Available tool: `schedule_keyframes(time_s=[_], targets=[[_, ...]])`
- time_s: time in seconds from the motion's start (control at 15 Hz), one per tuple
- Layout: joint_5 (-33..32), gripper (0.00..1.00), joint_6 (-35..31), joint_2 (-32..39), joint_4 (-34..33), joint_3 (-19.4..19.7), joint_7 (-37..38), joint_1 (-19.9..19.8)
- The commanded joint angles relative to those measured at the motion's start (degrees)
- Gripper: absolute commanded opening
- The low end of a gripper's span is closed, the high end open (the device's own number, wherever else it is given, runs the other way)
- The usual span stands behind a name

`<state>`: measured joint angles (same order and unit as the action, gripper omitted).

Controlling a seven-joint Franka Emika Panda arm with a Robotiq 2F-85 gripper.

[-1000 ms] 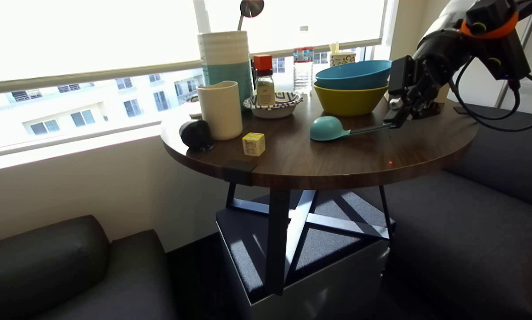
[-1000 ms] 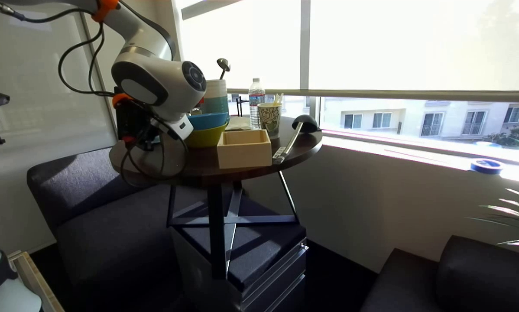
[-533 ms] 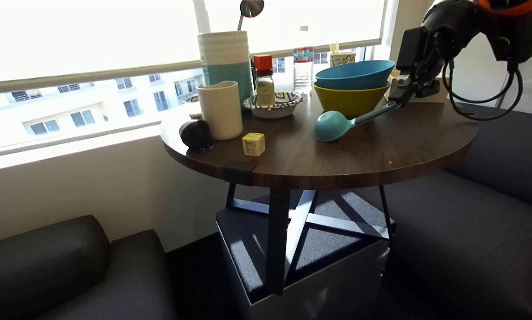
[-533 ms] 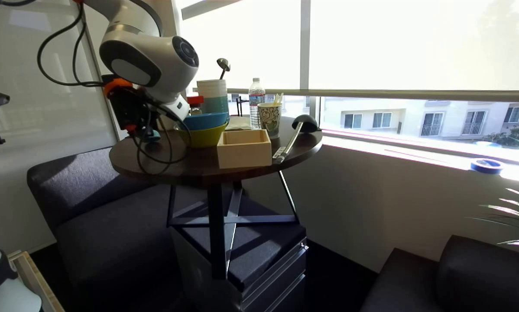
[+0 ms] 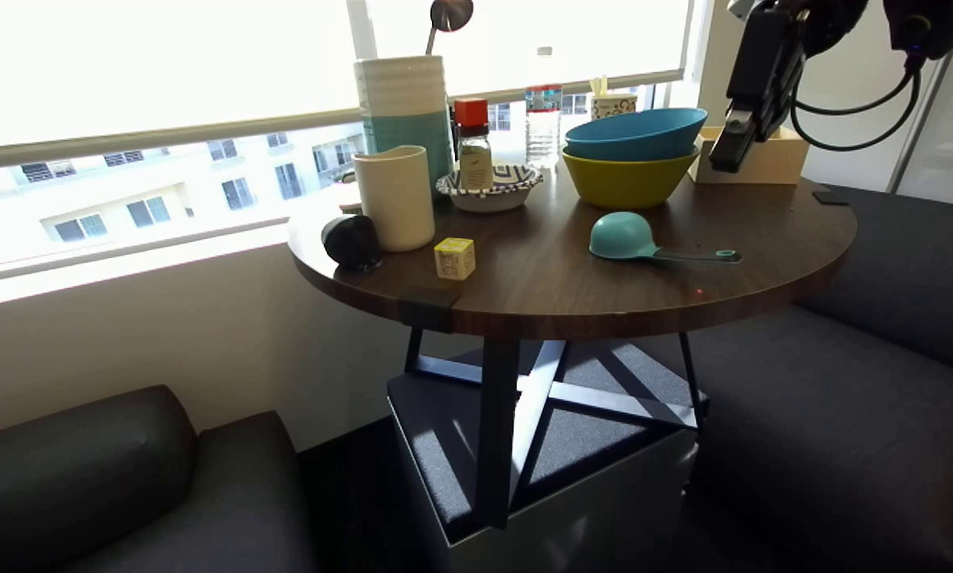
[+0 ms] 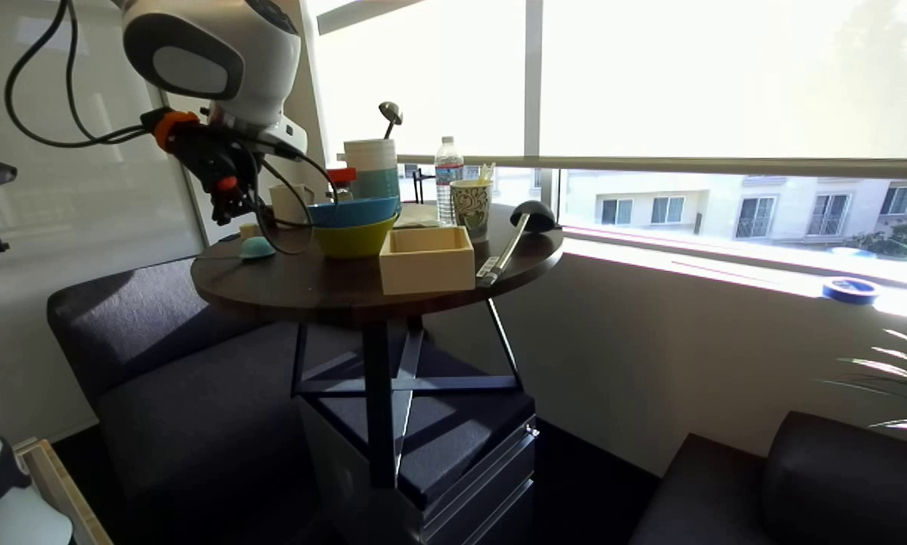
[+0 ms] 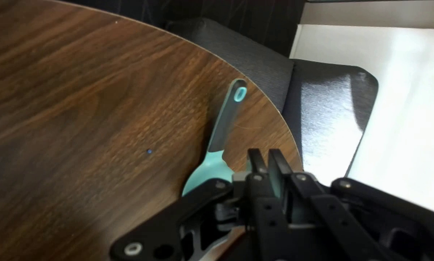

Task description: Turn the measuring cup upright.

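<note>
The teal measuring cup (image 5: pixel 621 236) rests on the round table with its rounded side up and its rim down. Its grey handle (image 5: pixel 695 256) points toward the right in that exterior view. In the other outside picture only its small teal dome (image 6: pixel 257 247) shows. In the wrist view, the handle (image 7: pixel 225 121) is fully seen, while the cup (image 7: pixel 208 170) is partly hidden behind my gripper (image 7: pixel 264 150). My gripper is empty, with a narrow gap between its fingertips. In an exterior view the gripper (image 5: pixel 727 159) hangs above the table, behind and above the handle, apart from it.
A blue bowl (image 5: pixel 635 133) sits in a yellow bowl (image 5: pixel 626 180) behind the cup. A wooden box (image 5: pixel 763 163) stands near my gripper. A yellow block (image 5: pixel 454 259), a white mug (image 5: pixel 397 199) and a black object (image 5: pixel 351 241) stand further left. The table edge (image 7: pixel 275 108) curves close to the handle.
My gripper held the handle, with the cup tilting half a second ago. Now it has let go and risen away. The cup rests dome up, slightly further right in an exterior view.
</note>
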<state>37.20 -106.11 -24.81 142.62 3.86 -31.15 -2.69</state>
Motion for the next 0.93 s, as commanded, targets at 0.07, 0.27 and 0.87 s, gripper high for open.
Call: schedule_keyframes(time_s=[0.07,0.27,0.87], targets=[[-4.42,0.36,-8.02,-2.94,2.1,-1.15,-0.64,2.94],[-2.85,0.55,-12.54,-1.96,3.19,-0.85,4.12,3.65],[-8.86,1.0,-9.46,0.65,4.02,-2.0,21.48,3.31]])
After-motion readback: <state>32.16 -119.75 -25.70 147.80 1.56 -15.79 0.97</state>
